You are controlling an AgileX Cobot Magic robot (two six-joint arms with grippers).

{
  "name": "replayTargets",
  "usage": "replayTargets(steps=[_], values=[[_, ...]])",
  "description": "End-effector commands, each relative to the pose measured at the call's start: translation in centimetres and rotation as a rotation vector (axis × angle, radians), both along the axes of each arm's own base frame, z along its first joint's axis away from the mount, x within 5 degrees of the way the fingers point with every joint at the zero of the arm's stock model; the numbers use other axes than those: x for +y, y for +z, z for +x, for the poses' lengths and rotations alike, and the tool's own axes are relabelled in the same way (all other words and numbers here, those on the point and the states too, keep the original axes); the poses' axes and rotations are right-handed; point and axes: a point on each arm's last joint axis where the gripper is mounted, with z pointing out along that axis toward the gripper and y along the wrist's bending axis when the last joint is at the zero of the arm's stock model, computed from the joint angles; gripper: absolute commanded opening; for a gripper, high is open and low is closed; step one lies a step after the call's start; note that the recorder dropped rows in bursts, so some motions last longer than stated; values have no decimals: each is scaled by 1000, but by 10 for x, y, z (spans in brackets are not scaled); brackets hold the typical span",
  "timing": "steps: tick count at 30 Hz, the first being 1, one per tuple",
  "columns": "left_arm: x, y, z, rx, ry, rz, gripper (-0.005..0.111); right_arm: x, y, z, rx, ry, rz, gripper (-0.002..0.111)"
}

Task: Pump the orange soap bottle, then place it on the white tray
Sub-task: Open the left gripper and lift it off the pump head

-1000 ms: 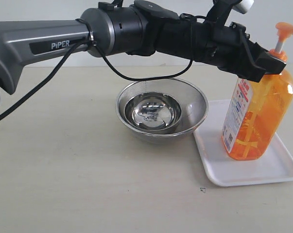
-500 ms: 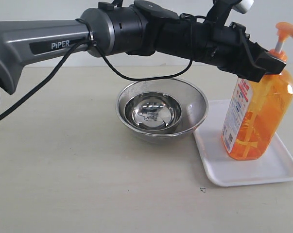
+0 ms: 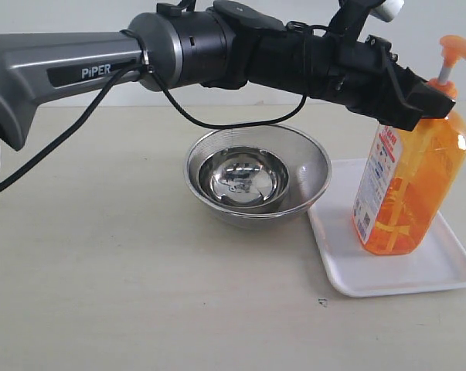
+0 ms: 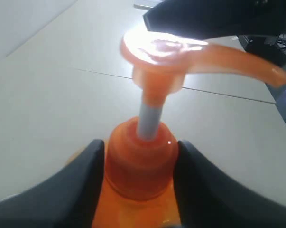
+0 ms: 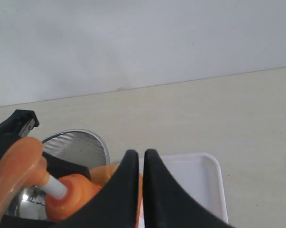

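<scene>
watching the left gripper (image 4: 140,159): its two dark fingers (image 4: 86,180) were pinched on the orange soap bottle (image 3: 414,185) at the collar just under the pump, one on each side.

bottle was on the white tray (image 3: 418,282), about the tray's middle, leaning a little. couldn't tell whether its full weight was down. the tray lay toward the right edge of the desk (image 3: 101,294), just beside a round steel bowl (image 3: 314,166) that sat nearer the desk's centre.

right gripper (image 5: 143,164): fingers pressed nearly together, only a slit between them, holding nothing, hanging off to the side of the bottle.

handling, my guess: well filled with liquid, so fairly heavy and low-weighted, likely to slosh and swing if carried by the neck. smooth plastic walls looked slippery and would probably give under a squeeze. the collar looked the stiffest place, so that is the place to grip. the pump head (image 4: 180,52) wants a straight push from above, with the body steadied or it tips.

looks: tall, see-through orange, flattened body. pump head orange with a long spout, raised on a pale stem (image 4: 147,118). label (image 3: 375,182) white with red and blue, print too small to read.
</scene>
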Motion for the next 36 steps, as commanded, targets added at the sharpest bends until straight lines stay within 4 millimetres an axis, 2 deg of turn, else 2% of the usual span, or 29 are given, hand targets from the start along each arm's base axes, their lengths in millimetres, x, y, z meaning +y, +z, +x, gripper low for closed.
replayTargets(steps=[1,4,10,13,24,29,36], values=[[-4,2,-7,32,-33,-6,5,-1,1,-1,-10,-9,-15,0],[-4,2,-7,32,-33,-6,14,-1,1,-1,-10,-9,-15,0],[-4,2,-7,32,-33,-6,55,-1,1,-1,-10,-8,-14,0],[-4,2,-7,32,-33,-6,66,-1,1,-1,-10,-8,-14,0],[-4,2,-7,32,-33,-6,69,-1,1,-1,-10,-6,-13,0],[-4,2,-7,32,-33,-6,78,-1,1,-1,-10,-4,-12,0],[-4,2,-7,32,-31,-6,79,0,1,-2,-10,0,-11,0]])
